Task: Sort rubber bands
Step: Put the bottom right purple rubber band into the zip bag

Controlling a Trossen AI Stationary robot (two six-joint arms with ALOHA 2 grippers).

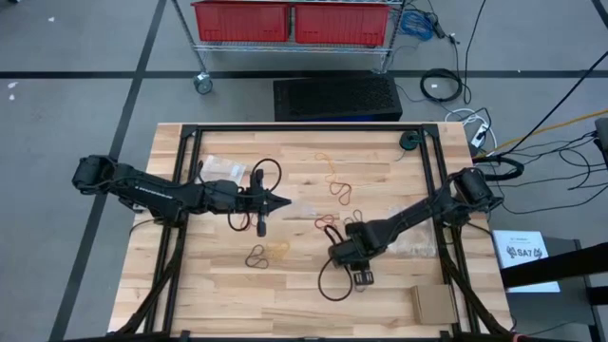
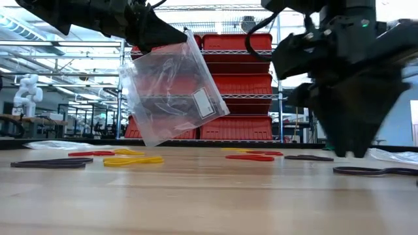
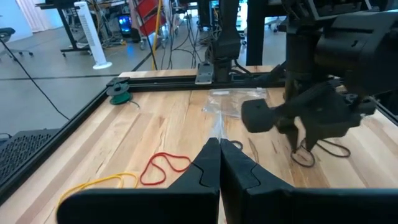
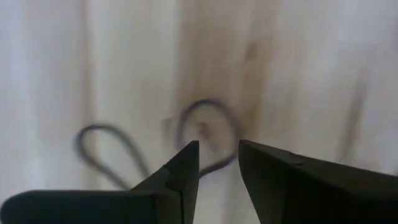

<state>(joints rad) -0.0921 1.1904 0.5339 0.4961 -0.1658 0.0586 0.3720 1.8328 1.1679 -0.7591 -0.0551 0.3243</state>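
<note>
My left gripper (image 1: 282, 201) is near the table's middle, shut on a clear plastic bag (image 2: 171, 88) with a white label. Red (image 1: 339, 186), tan (image 1: 328, 157), yellow (image 1: 277, 250) and black (image 1: 256, 256) rubber bands lie flat and scattered on the wooden table. My right gripper (image 1: 362, 276) points down, right of the middle toward the near edge, close over the table. In the right wrist view it (image 4: 218, 152) is slightly open just over a black rubber band (image 4: 205, 127) twisted into two loops. I cannot tell whether the fingertips touch the band. My left gripper pinches the clear bag's top edge (image 2: 181, 38) between its two shut fingers (image 3: 208, 163). The fingers come about level from the table's left. The bag hangs tilted below the fingers, with its lower corner (image 2: 147, 141) close to the table; I cannot tell whether the corner touches.
More clear bags lie at the far left (image 1: 223, 166) and beside the right arm (image 1: 418, 247). A brown cardboard piece (image 1: 432, 302) lies near the near right corner. A dark roll (image 1: 410, 142) sits at the far right. A black frame (image 1: 180, 171) borders the table.
</note>
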